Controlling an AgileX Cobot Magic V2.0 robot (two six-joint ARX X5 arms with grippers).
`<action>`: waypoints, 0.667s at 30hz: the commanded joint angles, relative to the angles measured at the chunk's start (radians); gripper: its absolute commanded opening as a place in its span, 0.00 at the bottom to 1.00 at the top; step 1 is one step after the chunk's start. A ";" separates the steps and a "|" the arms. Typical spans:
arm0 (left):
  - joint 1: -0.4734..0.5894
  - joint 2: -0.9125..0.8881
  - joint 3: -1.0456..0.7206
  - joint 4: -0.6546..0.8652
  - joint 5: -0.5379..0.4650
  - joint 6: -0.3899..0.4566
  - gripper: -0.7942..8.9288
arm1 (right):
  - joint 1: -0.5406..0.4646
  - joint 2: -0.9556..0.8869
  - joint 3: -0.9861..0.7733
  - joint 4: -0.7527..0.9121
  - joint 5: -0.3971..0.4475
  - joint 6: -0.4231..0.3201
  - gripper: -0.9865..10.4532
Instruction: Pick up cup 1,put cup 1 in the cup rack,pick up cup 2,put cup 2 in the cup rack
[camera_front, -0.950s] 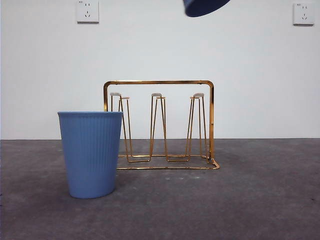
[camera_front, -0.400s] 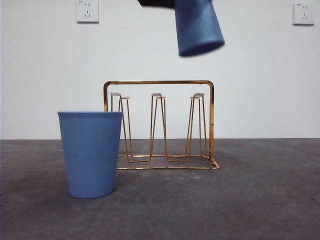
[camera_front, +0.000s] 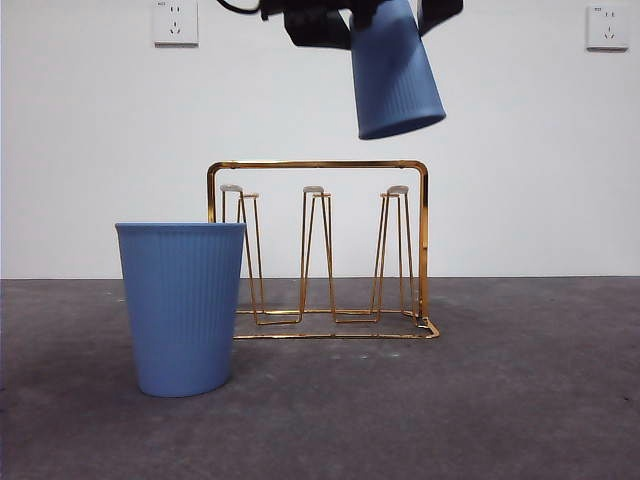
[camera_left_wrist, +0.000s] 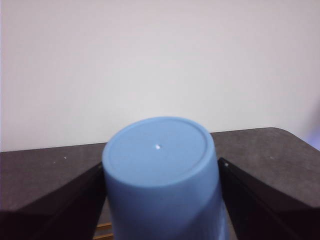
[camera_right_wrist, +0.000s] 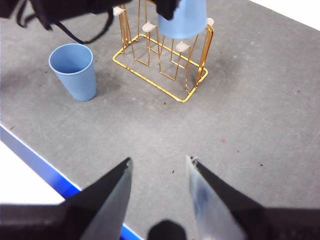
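Observation:
My left gripper (camera_front: 378, 15) is shut on cup 1 (camera_front: 395, 75), a ribbed light-blue tumbler held upside down and slightly tilted, high above the right part of the cup rack (camera_front: 318, 165). In the left wrist view the cup's flat bottom (camera_left_wrist: 160, 150) fills the space between both black jaws. The gold wire rack (camera_right_wrist: 186, 96) stands on the table with its white-tipped prongs bare. Cup 2 (camera_front: 182, 310) stands upright left of the rack and nearer the camera, apart from it; no speck shows on its side. My right gripper (camera_right_wrist: 159, 161) hangs open, high over the table's near side.
Grey table surface (camera_front: 520, 400) runs to a white wall with two sockets (camera_front: 175, 22) (camera_front: 607, 27). The right wrist view shows the table's blue front edge (camera_right_wrist: 40, 160) and cup 2 (camera_right_wrist: 75, 72) between that edge and the rack.
The upside-down cup has come down from the top edge toward the rack, and the left gripper's black jaws now show above it. Rack and standing cup have not moved.

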 joint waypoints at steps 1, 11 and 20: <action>0.000 0.042 0.013 0.010 -0.019 -0.018 0.08 | 0.002 -0.003 -0.003 0.004 0.004 0.006 0.25; 0.004 0.090 0.023 0.002 -0.062 -0.073 0.08 | 0.002 -0.003 -0.003 -0.003 0.003 -0.016 0.25; 0.005 0.109 0.023 -0.057 -0.058 -0.127 0.08 | 0.002 -0.003 -0.003 0.007 -0.009 -0.016 0.25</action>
